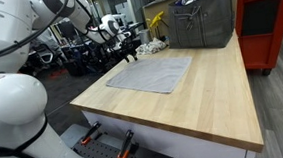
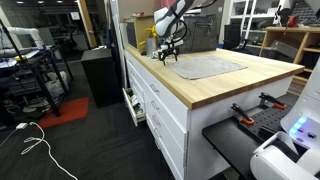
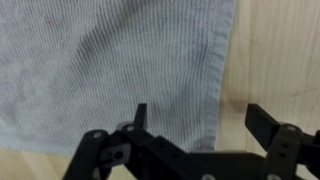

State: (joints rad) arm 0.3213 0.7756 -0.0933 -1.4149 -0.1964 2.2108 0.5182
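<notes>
The tool [image 3: 198,118] is spread wide, poised over the right hem of the cloth [image 3: 100,60], low in the wrist view: this looks like the approach step. Gripping would call for lowering astride that hem to the counter [image 3: 285,50].

- The arm [image 2: 172,18] is white and made of rounded, tube-like segments, with darker bands where the segments join, as seen in both exterior views.
- The gripper [image 3: 196,118] at its end is black and looks small and dark against the white arm.
- In the wrist view, its frame is angular, made of linked black bars.
- The fingers [image 3: 262,122] are flat, dark, and square-tipped.
</notes>
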